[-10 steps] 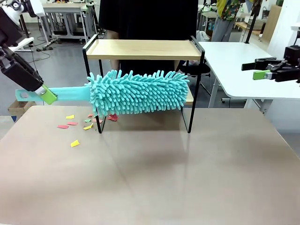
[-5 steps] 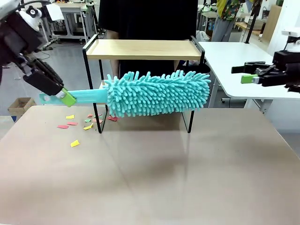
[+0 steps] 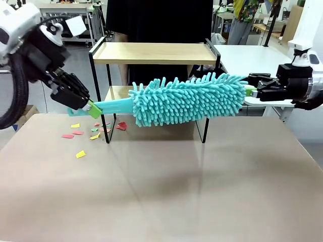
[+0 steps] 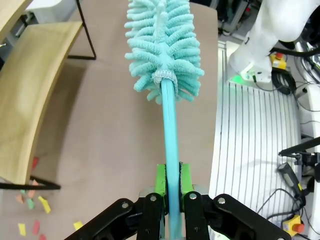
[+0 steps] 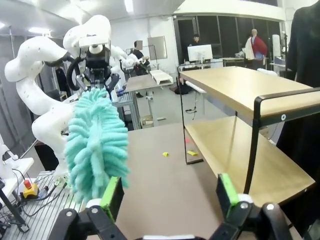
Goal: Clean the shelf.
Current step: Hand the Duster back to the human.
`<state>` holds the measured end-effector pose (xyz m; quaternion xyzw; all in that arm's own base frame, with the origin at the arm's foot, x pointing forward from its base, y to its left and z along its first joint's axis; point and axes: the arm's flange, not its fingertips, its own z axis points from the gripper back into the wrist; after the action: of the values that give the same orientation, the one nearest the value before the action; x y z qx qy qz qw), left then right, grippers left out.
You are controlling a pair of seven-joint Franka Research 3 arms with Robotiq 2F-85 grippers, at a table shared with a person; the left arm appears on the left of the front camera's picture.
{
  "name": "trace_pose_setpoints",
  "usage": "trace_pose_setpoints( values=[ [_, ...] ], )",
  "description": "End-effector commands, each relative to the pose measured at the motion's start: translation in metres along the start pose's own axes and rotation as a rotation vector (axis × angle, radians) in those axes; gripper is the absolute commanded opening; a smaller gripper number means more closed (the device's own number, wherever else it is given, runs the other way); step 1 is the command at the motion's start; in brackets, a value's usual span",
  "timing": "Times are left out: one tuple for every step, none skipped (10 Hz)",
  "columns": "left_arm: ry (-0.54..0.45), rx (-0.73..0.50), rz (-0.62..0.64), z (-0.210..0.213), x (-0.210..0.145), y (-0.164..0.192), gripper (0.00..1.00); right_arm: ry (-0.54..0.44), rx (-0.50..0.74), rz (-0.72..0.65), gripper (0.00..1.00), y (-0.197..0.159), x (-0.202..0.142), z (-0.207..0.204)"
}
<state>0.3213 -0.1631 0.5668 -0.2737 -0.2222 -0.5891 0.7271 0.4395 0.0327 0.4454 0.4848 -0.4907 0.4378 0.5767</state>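
Note:
The shelf (image 3: 154,53) stands at the table's far edge: two light wooden boards on a thin black frame. In front of it a teal fluffy duster (image 3: 189,98) hangs level in the air. My left gripper (image 3: 91,107) is shut on the duster's flat teal handle. The left wrist view shows that grip (image 4: 170,182), with the duster head (image 4: 162,45) beyond it and the shelf's lower board (image 4: 30,95) to the left. My right gripper (image 3: 250,92) stands open at the duster's far tip. In the right wrist view its jaws (image 5: 170,192) gape, the duster head (image 5: 95,145) by the left finger and the shelf (image 5: 235,90) on the right.
Small coloured paper scraps (image 3: 81,133) lie on the brown table (image 3: 166,191) left of the shelf's front left leg, also scraps (image 4: 32,205). A person in black (image 3: 161,20) stands behind the shelf. A white table (image 3: 252,65) is at the right.
My left gripper has moved right and slightly down with the duster, carrying its head across the shelf front towards the right. My right gripper has moved left to the duster's tip.

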Motion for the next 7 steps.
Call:
trace_pose_setpoints(
  values=[
    [-0.052, -0.085, -0.082, -0.009, 0.011, 0.002, 0.13, 0.021, 0.005, 0.008, 1.0, -0.001, 0.003, 0.003],
    [0.0, 0.0, 0.0, 0.0, 0.0, 0.0, 0.13, 0.021, 0.005, 0.008, 1.0, -0.001, 0.003, 0.003],
    [0.0, 0.0, 0.0, 0.0, 0.0, 0.0, 0.13, 0.021, 0.005, 0.008, 1.0, -0.001, 0.003, 0.003],
    [0.0, 0.0, 0.0, 0.0, 0.0, 0.0, 0.13, 0.021, 0.005, 0.008, 1.0, -0.001, 0.003, 0.003],
    [-0.002, -0.018, -0.019, -0.007, 0.002, 0.004, 0.13, 0.006, 0.001, -0.002, 1.0, 0.0, -0.001, 0.001],
    [-0.016, -0.032, -0.049, -0.018, 0.005, 0.009, 0.13, -0.006, -0.016, 0.004, 1.0, 0.005, -0.005, -0.006],
    [-0.03, -0.03, -0.085, -0.026, 0.009, 0.013, 0.13, -0.033, -0.009, -0.005, 1.0, 0.01, -0.009, -0.013]
  ],
)
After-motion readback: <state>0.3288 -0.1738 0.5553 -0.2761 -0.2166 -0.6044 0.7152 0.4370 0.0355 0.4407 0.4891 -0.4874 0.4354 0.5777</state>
